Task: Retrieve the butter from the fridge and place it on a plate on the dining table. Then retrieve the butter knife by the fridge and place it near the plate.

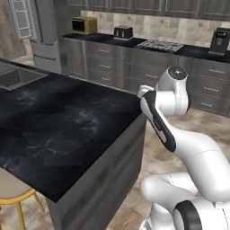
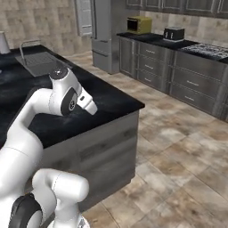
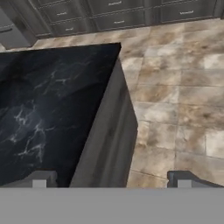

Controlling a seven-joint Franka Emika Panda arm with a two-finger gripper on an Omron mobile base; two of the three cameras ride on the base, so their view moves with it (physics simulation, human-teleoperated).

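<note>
The dining table (image 1: 67, 121) has a black white-veined top that fills the left of both base views (image 2: 107, 95). My gripper (image 3: 111, 180) hangs open and empty above the table's corner (image 3: 52, 100), its fingertips (image 3: 40, 178) spread wide over the table's edge and the tiled floor. The grey fridge (image 1: 45, 31) stands at the far end of the room beyond the table, one upper door open. The butter, the plate and the butter knife are out of view.
A sink (image 2: 39, 62) is set into the table's far end. Along the back wall, the black counter (image 1: 134, 42) carries a yellow oven (image 1: 84, 25), a toaster (image 1: 122, 32), a cooktop (image 1: 160, 45) and a coffee machine (image 1: 220, 41). A stool (image 1: 13, 194) stands at the table's near left.
</note>
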